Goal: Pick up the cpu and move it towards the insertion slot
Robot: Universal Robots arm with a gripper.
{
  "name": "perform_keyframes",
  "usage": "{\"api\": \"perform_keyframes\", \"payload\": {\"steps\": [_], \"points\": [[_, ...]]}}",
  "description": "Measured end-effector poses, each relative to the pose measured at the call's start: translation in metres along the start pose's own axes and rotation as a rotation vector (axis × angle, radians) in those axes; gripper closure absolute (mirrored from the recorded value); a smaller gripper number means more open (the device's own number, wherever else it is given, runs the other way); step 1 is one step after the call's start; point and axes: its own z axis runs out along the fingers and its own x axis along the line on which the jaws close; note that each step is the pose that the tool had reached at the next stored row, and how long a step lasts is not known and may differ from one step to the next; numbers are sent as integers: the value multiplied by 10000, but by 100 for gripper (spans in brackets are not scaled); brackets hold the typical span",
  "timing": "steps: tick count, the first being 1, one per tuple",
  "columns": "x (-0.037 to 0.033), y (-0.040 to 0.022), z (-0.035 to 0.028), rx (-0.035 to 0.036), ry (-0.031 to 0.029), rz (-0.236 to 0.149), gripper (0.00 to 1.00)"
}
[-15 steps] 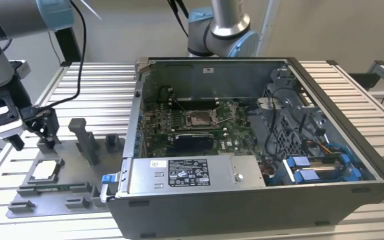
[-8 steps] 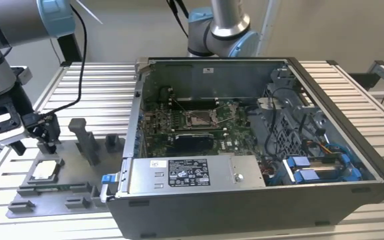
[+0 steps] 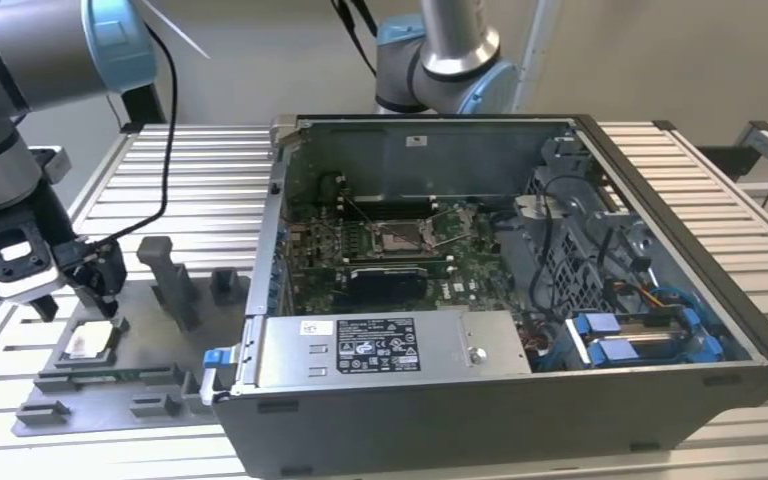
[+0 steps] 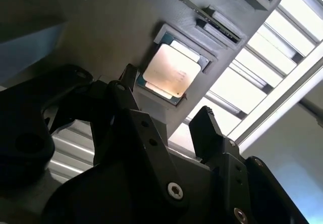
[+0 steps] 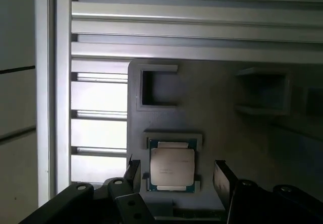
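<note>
A table of ribbed metal slats (image 3: 184, 160) is seen in a plain, light-walled workroom. On it are set a grey fixture plate (image 3: 157, 392) and, on the exterior view's right, an open computer case (image 3: 491, 410).

The gripper (image 3: 80, 308) is held low over the fixture plate, at the exterior view's left. In both wrist views its black fingers (image 5: 220, 169) are parted wide, one on each side of the cpu (image 5: 172, 166). Nothing is gripped, and the fingers are still well above the chip.

The cpu (image 3: 91, 342) is lying flat, silvery face up, in a shallow square pocket of the fixture plate (image 5: 217, 108).

The step in hand is judged to be the grasp. It is likely done best with the fingers kept centred on two opposite edges of the chip, level with the plate, and closed gently, since so thin a part can be tipped or pinched askew.

The pocket's raised rim lies close around the chip, so a straight lift out of it seems called for. Tall grey fixture posts (image 3: 177, 282) stand near, toward the case. The case wall lies between the plate and the insertion slot (image 3: 398, 237), which sits well apart, deep inside on the green board. The case is open at the top. Cables and a drive cage (image 3: 584, 240) crowd the side of the slot on the exterior view's right.
</note>
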Motion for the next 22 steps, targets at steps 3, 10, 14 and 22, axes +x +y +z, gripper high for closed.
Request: {"api": "perform_keyframes", "payload": {"steps": [3,10,14,22], "points": [[3,-12,51,4,-10,-1,0],[22,-22,164,4,-86,-44,0],[42,-24,229,6,-130,-112,0],[58,-57,309,7,-220,-284,0]]}}
